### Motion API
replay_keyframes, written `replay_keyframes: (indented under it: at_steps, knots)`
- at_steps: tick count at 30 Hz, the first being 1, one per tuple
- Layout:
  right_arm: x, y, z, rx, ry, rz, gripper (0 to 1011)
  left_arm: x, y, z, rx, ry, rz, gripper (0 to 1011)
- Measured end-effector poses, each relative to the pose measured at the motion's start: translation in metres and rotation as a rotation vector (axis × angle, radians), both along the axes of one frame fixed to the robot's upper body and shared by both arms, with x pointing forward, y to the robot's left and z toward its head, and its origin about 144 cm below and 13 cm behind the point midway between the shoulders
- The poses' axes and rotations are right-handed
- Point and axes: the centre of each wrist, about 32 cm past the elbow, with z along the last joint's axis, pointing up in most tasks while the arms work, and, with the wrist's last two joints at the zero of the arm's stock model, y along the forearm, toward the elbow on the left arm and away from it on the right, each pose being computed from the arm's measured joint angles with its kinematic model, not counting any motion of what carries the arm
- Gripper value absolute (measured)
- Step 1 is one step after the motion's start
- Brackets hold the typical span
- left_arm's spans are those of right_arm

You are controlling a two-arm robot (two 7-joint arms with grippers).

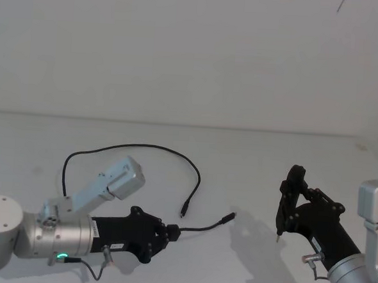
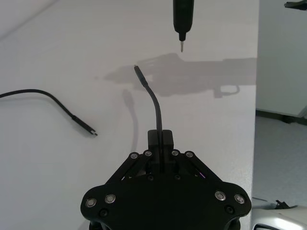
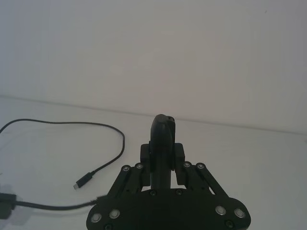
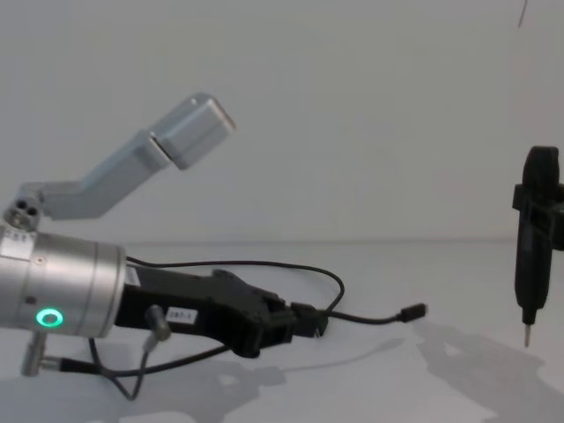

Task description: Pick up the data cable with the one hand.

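Note:
The data cable (image 1: 144, 146) is a thin black cord that loops across the white table (image 1: 252, 164). My left gripper (image 1: 172, 232), the black one with the silver wrist and green ring light, is shut on the cable a short way from one plug. That plug (image 1: 232, 215) sticks out past the fingers, clear of the table, with its shadow below. The cable's other plug (image 1: 182, 214) lies loose on the table. In the left wrist view the cable (image 2: 156, 108) rises out of the left gripper (image 2: 160, 136). From the chest, the left gripper (image 4: 308, 322) grips the cable (image 4: 264, 264) low over the table.
My right gripper (image 1: 278, 233) at the right is shut on a slim black tool, its pointed metal tip (image 4: 527, 333) just above the table and apart from the cable. A short dark wire (image 4: 132, 374) dangles under my left wrist. A plain wall stands behind the table.

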Motion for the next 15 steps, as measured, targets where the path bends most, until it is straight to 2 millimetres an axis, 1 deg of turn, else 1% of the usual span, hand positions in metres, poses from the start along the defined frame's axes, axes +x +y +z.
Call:
replay_keyframes:
  at_steps: [8, 15]
  knots:
    - [0.0, 0.0, 0.0, 0.005, -0.001, 0.0, 279, -0.011, 0.008, 0.011, -0.005, -0.028, 0.025, 40]
    - [0.003, 0.005, 0.007, 0.058, -0.014, 0.008, 279, -0.018, 0.012, 0.016, -0.006, -0.043, 0.039, 40]
